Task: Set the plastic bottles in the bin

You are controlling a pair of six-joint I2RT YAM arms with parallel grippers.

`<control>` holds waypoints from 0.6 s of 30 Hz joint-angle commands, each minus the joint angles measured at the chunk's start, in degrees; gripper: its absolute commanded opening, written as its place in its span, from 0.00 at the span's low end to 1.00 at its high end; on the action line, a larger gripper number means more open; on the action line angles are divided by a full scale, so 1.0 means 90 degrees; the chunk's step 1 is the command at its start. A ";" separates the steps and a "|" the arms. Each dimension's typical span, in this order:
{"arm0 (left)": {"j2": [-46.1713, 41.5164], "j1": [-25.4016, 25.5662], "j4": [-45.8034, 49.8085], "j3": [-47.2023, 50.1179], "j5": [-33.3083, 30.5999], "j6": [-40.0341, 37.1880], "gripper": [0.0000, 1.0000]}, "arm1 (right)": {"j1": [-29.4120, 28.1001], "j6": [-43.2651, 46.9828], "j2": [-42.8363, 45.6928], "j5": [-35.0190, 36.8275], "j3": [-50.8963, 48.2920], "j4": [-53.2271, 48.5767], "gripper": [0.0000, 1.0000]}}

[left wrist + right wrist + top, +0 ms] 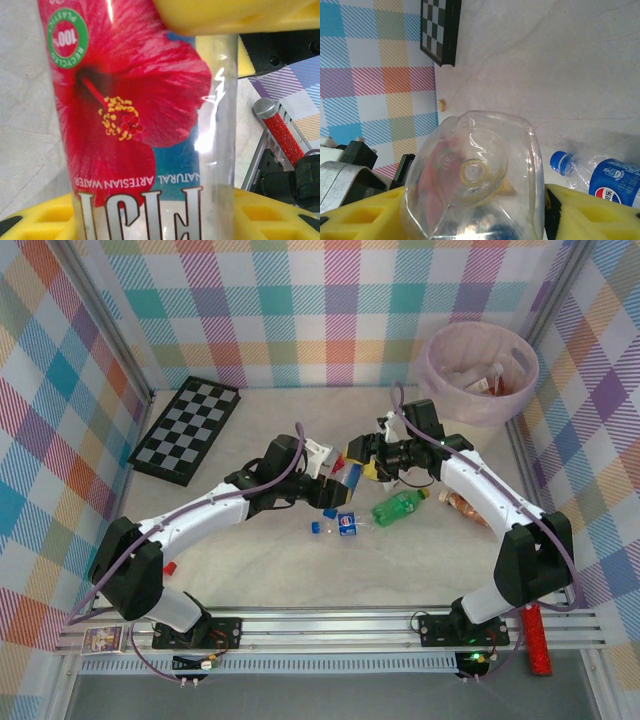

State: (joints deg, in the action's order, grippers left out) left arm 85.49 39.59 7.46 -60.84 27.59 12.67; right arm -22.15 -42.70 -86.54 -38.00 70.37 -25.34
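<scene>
Meeting mid-table, the left gripper (155,220) clamps a flower-label bottle (130,100); the right gripper (470,215) seemingly pinches its base; bin (482,406) at two o'clock.

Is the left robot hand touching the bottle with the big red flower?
Touching. The left wrist view shows the flower-label bottle squeezed between the yellow pads of the left gripper, one to its left and one to its right.

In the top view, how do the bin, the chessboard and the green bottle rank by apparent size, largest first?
1. bin and chessboard: about alike; the bin's rim stands nearer the camera, so I do not rank them.
2. green bottle: clearly the smallest.
</scene>
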 commanded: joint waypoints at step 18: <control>-0.0903 0.0003 0.0295 0.0119 -0.0066 -0.0235 0.99 | 0.1496 0.1374 -0.0321 0.0743 0.3476 -0.1726 0.52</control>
State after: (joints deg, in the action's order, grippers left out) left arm 78.30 39.62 8.97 -60.55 26.96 11.92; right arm -12.75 -34.79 -90.13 -32.95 95.07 -36.91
